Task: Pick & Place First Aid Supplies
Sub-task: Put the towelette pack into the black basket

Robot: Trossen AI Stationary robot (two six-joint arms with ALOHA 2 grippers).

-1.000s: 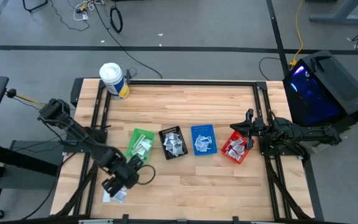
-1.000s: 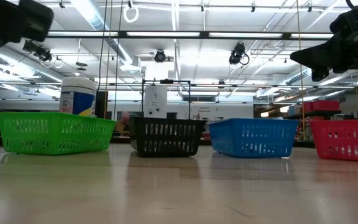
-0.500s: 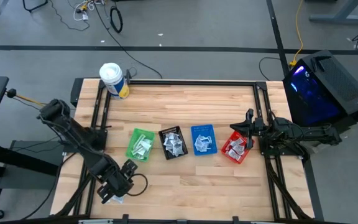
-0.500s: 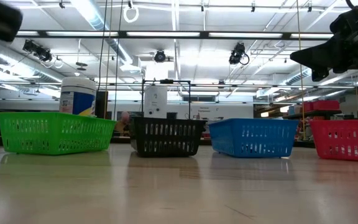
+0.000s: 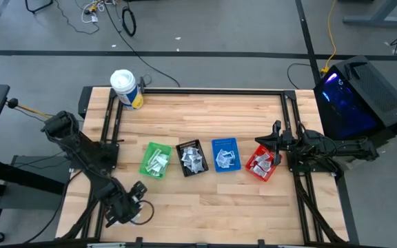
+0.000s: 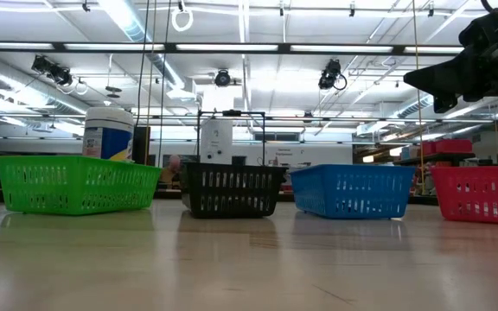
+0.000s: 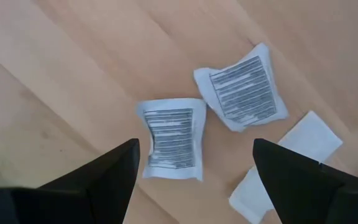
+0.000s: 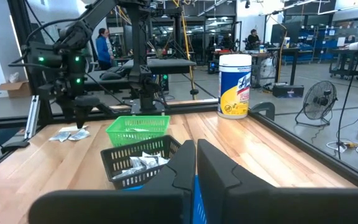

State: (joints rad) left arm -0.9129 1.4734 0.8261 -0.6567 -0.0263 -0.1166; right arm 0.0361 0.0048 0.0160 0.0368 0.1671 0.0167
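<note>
Loose first aid supplies lie flat on the table near its front-left corner. In the left wrist view, two white sachets with printed text blocks are visible: sachet one [image 7: 171,139] and sachet two [image 7: 241,91], set just beside each other, corners nearly touching. Each sachet's long axis follows its print column; the two axes diverge at a slight angle. One plain white packet lies near them, partly hidden behind the right-hand finger. More supplies fill the green bin [image 5: 156,160], black bin [image 5: 192,158], blue bin [image 5: 225,154] and red bin [image 5: 262,162], which stand in a row across the table's middle.

The left gripper [image 5: 125,211] is at the front-left corner, its arm folded low from the left edge and pointing downward above the loose sachets. Its fingers [image 7: 98,180] are spread wide, holding nothing, straddling sachet one without contact.

The right gripper [image 5: 276,129] waits by the right edge, beside the red bin, fingers [image 8: 173,171] pressed together and empty.
</note>
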